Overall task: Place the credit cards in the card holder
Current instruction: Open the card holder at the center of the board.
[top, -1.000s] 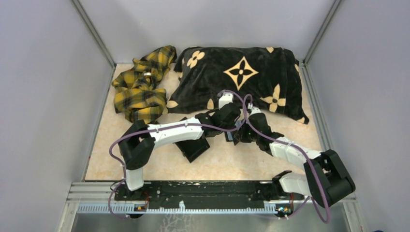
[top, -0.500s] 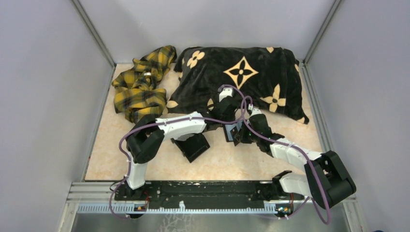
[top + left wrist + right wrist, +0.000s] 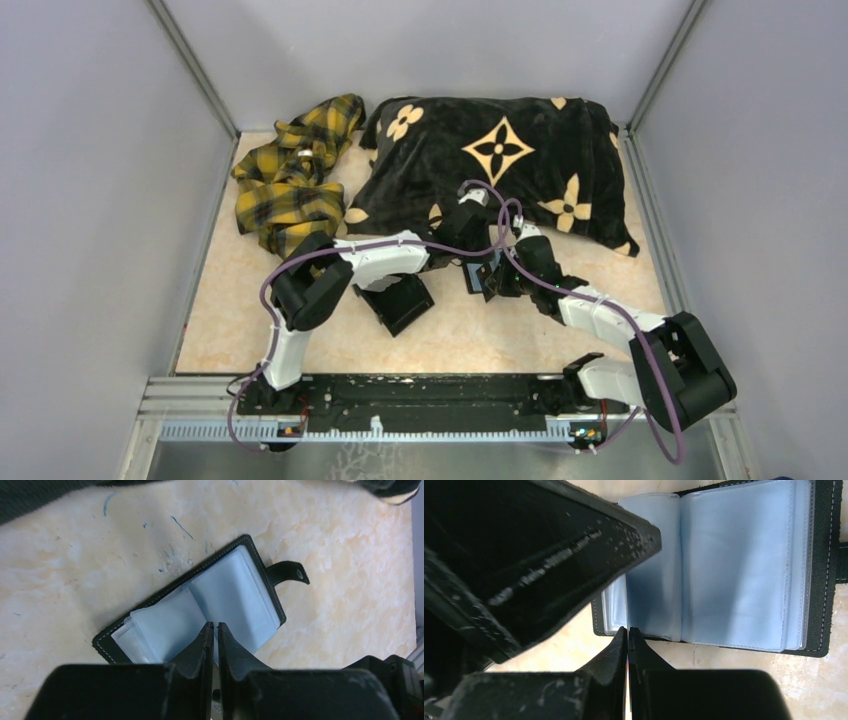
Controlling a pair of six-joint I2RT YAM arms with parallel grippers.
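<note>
Lying open: card holder point(image 3: 235, 595) | just beyond left hand point(image 3: 213, 625), closed | right hand point(image 3: 628, 629) closed

Tabletop point(image 3: 470, 340): cream-to-peach marbling, with a few blue pen-like strokes showing in the left wrist view. Card holder point(image 3: 200, 605): black cover, white stitching round the edge, pale blue translucent sleeves inside. Far left, crumpled cloth point(image 3: 290, 180) in yellow-and-dark plaid. Far centre to right, pillow point(image 3: 500, 165), black with tan flower and four-point star motifs. Tray point(image 3: 405, 305), near centre-left, plain black. Left arm point(image 3: 380, 262) and right arm point(image 3: 600, 312): white links, black joints; cables point(image 3: 266, 300) purple. Left gripper point(image 3: 212, 625) and right gripper point(image 3: 628, 629): black, flecked with pale scuffs. Walls point(image 3: 100, 200) pale grey-lilac.
</note>
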